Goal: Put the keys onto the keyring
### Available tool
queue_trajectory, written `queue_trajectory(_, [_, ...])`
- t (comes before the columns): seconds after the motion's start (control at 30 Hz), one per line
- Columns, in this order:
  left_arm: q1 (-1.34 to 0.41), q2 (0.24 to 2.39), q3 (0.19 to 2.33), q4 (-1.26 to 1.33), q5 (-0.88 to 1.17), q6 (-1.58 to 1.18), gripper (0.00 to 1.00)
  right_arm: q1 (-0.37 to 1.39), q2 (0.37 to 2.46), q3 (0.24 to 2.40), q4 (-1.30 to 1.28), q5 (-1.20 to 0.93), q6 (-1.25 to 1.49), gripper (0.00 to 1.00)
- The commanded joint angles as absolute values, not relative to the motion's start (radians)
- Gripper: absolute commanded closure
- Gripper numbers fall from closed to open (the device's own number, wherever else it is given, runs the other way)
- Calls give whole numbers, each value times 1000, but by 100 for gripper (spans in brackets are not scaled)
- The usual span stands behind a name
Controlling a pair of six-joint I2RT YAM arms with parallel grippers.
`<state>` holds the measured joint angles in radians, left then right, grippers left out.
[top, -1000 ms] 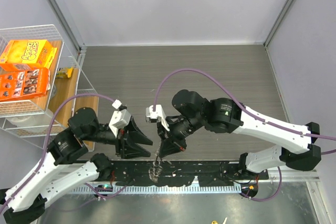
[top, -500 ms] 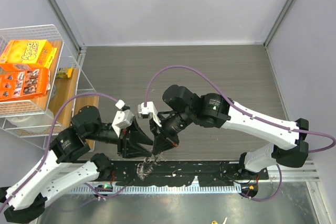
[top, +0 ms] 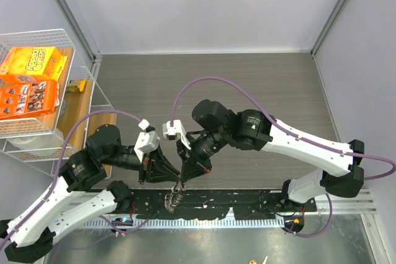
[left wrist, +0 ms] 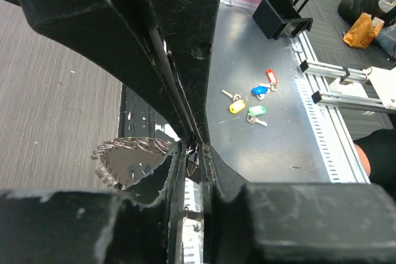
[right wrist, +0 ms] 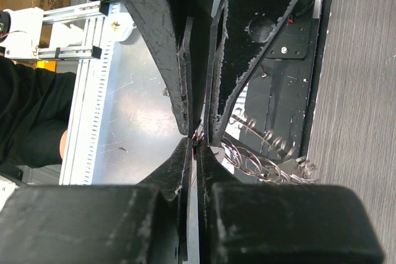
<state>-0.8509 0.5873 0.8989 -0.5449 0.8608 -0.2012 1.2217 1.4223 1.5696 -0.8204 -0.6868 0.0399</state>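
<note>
The left fingers (left wrist: 151, 180) hide most of the keyring (left wrist: 124, 149); anything between them unclear.

White-shelled left arm (top: 65, 205) and white-shelled right arm (top: 309, 146), both with round black joint housings. Small green mark on the right arm's black elbow housing (top: 265, 129). Purple cable (top: 210, 79) arching above that housing; second purple cable (top: 105, 112) left of it. Black wedge-shaped left pincer (left wrist: 193, 153) and right pincer (right wrist: 197, 143), edges scuffed pale.

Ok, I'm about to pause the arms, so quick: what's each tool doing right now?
Left tool: closing on the thin metal keyring strung with silvery keys.
Right tool: shut, pinching the same keyring.
</note>
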Motion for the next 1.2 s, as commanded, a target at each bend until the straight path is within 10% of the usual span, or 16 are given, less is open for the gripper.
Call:
queue_trajectory(0.0, [-854, 589, 917, -558, 870, -184, 84, 1221, 1397, 1617, -805, -693, 20, 95])
queue_trajectory(0.5, [-857, 580, 919, -539, 838, -182, 100, 1221, 1379, 1614, -822, -643, 5, 94])
queue_trajectory(1.17, [-861, 509, 873, -371, 738, -265, 100, 1244, 1155, 1389, -608, -493, 5, 61])
